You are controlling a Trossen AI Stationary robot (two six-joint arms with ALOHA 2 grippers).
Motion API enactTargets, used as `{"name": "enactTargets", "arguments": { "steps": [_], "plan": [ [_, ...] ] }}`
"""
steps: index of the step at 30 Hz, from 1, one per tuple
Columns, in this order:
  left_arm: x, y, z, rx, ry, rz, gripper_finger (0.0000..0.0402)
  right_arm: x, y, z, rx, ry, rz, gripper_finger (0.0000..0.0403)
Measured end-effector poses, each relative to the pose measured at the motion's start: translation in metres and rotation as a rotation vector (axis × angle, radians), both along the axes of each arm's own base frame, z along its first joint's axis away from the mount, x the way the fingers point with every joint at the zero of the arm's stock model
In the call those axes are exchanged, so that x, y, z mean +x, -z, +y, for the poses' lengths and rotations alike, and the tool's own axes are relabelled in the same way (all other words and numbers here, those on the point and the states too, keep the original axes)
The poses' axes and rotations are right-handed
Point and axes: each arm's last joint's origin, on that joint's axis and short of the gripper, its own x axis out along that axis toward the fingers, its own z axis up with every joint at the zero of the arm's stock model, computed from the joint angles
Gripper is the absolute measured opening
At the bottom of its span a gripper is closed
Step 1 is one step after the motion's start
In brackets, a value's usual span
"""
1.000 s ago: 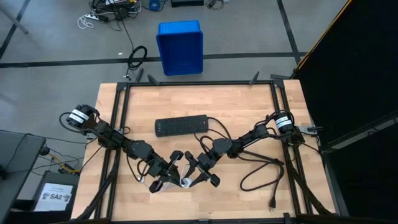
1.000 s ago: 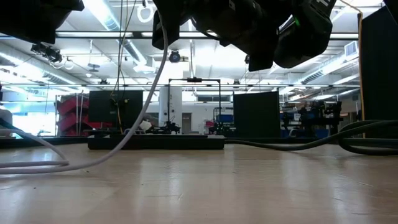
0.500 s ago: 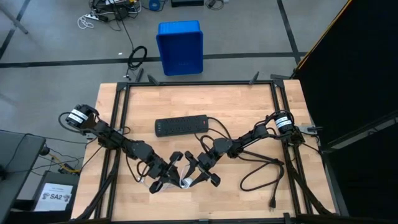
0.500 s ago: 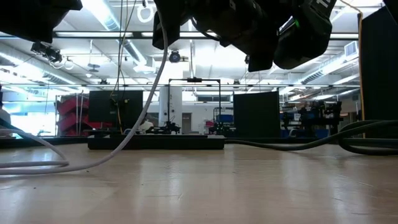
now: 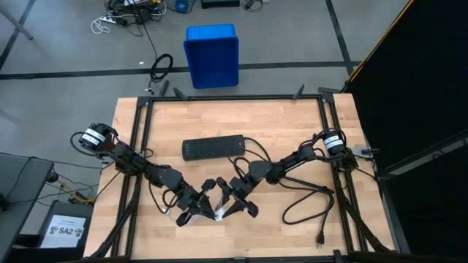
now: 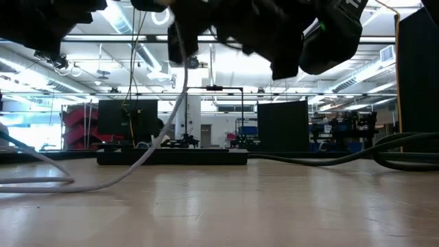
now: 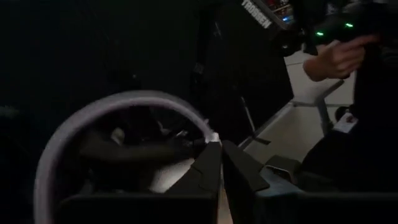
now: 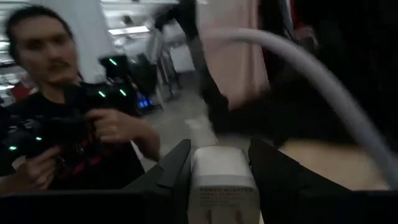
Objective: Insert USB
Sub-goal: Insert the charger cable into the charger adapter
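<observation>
While both arms are brought together near the six o'clock edge of the tabletop, the left claw is seen clenched tight on the plug end of the USB, its thin whitish-grey cable arching in a loop past the dark fingers. The right claw is closed around a small white cube adapter, a smooth, square-edged block with faint printing on its face, gripped between two angular black fingers. In the low view the cable hangs from above and trails across the pale wood towards nine o'clock.

As a judgement, misalignment is the main risk: the plug is small and flat, and if it is tilted or flipped against the adapter's port it could jam or scrape past the opening. The smooth plastic cube could also twist or slip in the right claw under a push. The springy loop of cable may pull the plug sideways.

A long black power strip lies at twelve o'clock from the claws, and a thick, rubbery black cord curls at three o'clock. A person holding controllers is visible beyond the tabletop
</observation>
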Motion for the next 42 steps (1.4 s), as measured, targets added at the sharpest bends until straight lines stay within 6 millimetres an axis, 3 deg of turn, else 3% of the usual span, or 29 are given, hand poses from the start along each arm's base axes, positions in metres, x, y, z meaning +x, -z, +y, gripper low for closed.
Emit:
{"name": "enactTargets", "arguments": {
  "steps": [10, 19, 23, 27, 35, 42],
  "plan": [
    [0.001, 0.004, 0.001, 0.009, -0.038, 0.055, 0.0002, 0.002, 0.036, -0.016, -0.056, 0.116, 0.398, 0.0109],
    [-0.004, 0.005, 0.005, -0.027, -0.13, 0.237, 0.0001, 0.001, 0.042, -0.019, -0.076, 0.136, 0.455, 0.0109],
    [-0.015, -0.005, 0.01, -0.037, -0.156, 0.332, 0.0, 0.001, 0.04, -0.019, -0.073, 0.137, 0.425, 0.0108],
    [-0.034, -0.012, 0.011, -0.044, -0.199, 0.314, 0.0, 0.002, 0.04, -0.02, -0.075, 0.155, 0.431, 0.0108],
    [-0.076, 0.009, 0.027, -0.149, -0.282, 0.226, 0.0, 0.0, 0.049, -0.025, -0.106, 0.221, 0.52, 0.0108],
    [-0.086, 0.02, 0.034, -0.188, -0.316, 0.208, 0.0, 0.002, 0.053, -0.039, -0.156, 0.36, 0.529, 0.0108]
  ]
}}
